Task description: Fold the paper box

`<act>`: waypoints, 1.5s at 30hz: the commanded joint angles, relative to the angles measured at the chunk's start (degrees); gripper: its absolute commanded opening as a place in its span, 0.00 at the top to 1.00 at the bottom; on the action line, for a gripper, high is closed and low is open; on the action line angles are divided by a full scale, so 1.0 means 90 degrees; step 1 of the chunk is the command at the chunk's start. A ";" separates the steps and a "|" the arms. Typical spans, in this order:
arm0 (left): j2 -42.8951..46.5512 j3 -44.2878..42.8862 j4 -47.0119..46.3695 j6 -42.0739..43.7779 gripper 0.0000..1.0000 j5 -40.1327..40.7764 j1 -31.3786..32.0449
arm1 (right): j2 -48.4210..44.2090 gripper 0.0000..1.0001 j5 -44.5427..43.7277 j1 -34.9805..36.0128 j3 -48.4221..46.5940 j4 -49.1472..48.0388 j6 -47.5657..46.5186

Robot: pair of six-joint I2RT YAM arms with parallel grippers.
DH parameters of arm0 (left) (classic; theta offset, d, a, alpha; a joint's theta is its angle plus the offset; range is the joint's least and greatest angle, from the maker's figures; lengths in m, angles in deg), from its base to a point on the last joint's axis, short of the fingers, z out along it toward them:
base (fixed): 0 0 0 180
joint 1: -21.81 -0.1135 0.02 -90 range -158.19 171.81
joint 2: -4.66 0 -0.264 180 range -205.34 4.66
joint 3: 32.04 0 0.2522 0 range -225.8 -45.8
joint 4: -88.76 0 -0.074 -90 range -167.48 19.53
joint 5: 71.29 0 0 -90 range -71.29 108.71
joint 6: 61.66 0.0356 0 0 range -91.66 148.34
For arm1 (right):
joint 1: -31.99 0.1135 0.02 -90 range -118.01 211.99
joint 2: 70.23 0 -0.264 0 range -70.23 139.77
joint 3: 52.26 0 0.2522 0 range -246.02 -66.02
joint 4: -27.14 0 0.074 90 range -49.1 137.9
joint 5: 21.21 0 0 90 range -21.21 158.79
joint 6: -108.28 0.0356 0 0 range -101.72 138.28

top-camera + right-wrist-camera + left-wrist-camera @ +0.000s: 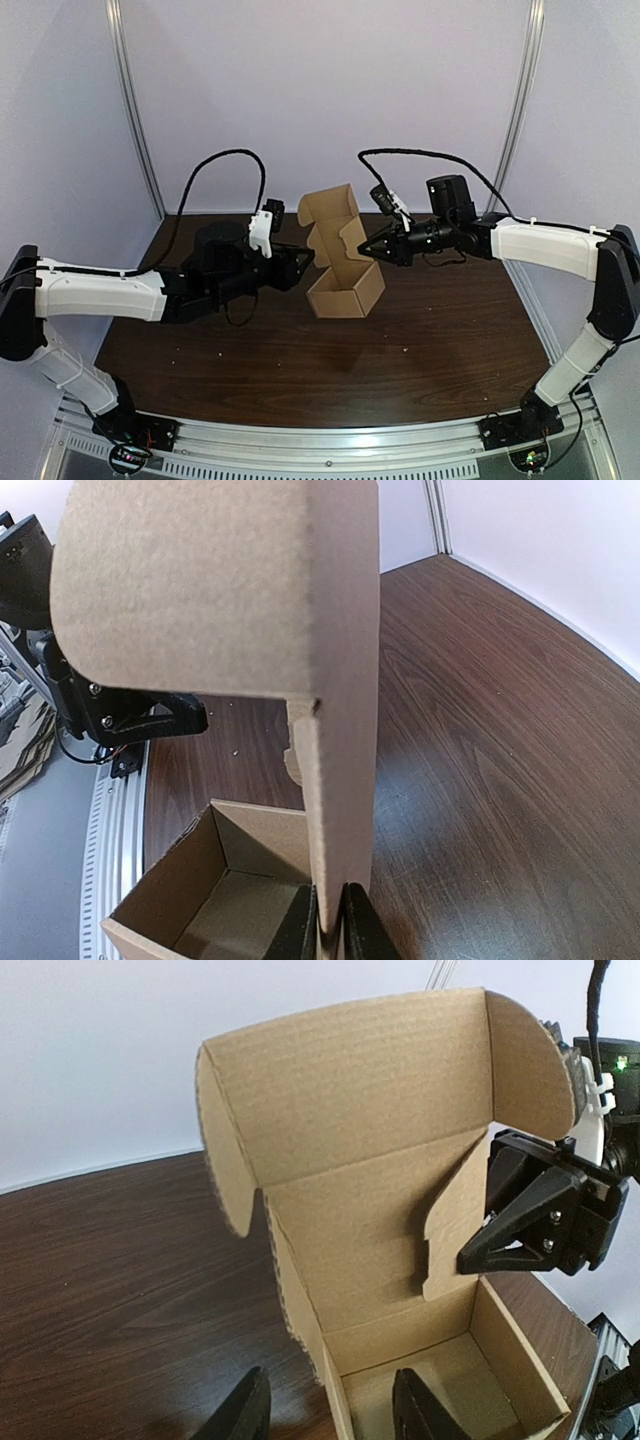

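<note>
Top external view, near edge: metal rail [330, 440] carrying both arm bases, with the left arm [100, 295] and right arm [545, 245] reaching inward over a dark wooden table [300, 370].
Left gripper [304, 259]: hangs just to the left of the paper box [345, 293]. Jaws spread apart and short of the box in the left wrist view, with both fingers [240, 1412] outside the tray. Clamps nothing.
Right gripper [368, 249]: enters from the right, a little higher than its partner. Fingers [360, 930] pinched tight on the edge of an upright side flap [455, 1210] of the paper box, seen edge-on in the right wrist view.
Position of paper box: stands near the middle of the table, between the two grippers and touching only the right one. Open tray toward the front, resting on the wood, with its bare floor [450, 1380] visible.
Lid [328, 205]: rises upright from the rear wall of the tray. Rounded ear flaps bent forward at the left end [225, 1160] and the right end [525, 1060].
Cables [225, 160]: black, looping up and back from each wrist.
Far side: pale wall [320, 90] behind the table edge.
</note>
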 commanded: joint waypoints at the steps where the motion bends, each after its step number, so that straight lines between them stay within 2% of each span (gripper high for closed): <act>1: -0.0283 -0.0331 -0.0533 0.0112 0.58 -0.0063 0.0008 | -0.0110 0.89 0.0062 -0.0002 0.0038 -0.0121 0.0192; 16: -0.0667 -0.0630 -0.0664 0.0156 0.80 0.0042 0.0008 | -0.0201 0.88 0.0296 0.0012 0.0102 -0.0225 0.0344; 20: -0.0210 -0.0413 -0.0365 0.0016 0.68 0.0112 0.0013 | -0.0225 0.88 0.0326 0.0020 0.0083 -0.0216 0.0377; 25: 0.0459 0.0135 -0.0024 -0.0211 0.46 0.0694 0.0001 | -0.0210 0.88 0.0410 0.0019 0.0102 -0.0252 0.0386; 27: 0.0372 0.0052 0.0168 -0.0136 0.42 0.0707 -0.0011 | -0.0205 0.88 0.0459 0.0016 0.0124 -0.0317 0.0429; 31: -0.0097 -0.0177 -0.0148 -0.0234 0.39 0.0165 -0.0060 | -0.0205 0.88 0.0540 0.0015 0.0133 -0.0398 0.0446; 39: -0.0465 -0.0387 -0.0481 -0.0328 0.49 0.0096 -0.0113 | -0.0300 0.88 0.0700 0.0014 0.0129 -0.0262 0.0446; 41: -0.0516 -0.0389 -0.0597 -0.0313 0.57 -0.0029 -0.0140 | -0.0329 0.87 0.0719 0.0013 0.0162 -0.0250 0.0429; 45: -0.0723 -0.0455 -0.0899 -0.0235 0.68 -0.0553 -0.0191 | -0.0348 0.87 0.0724 0.0029 0.0209 -0.0234 0.0387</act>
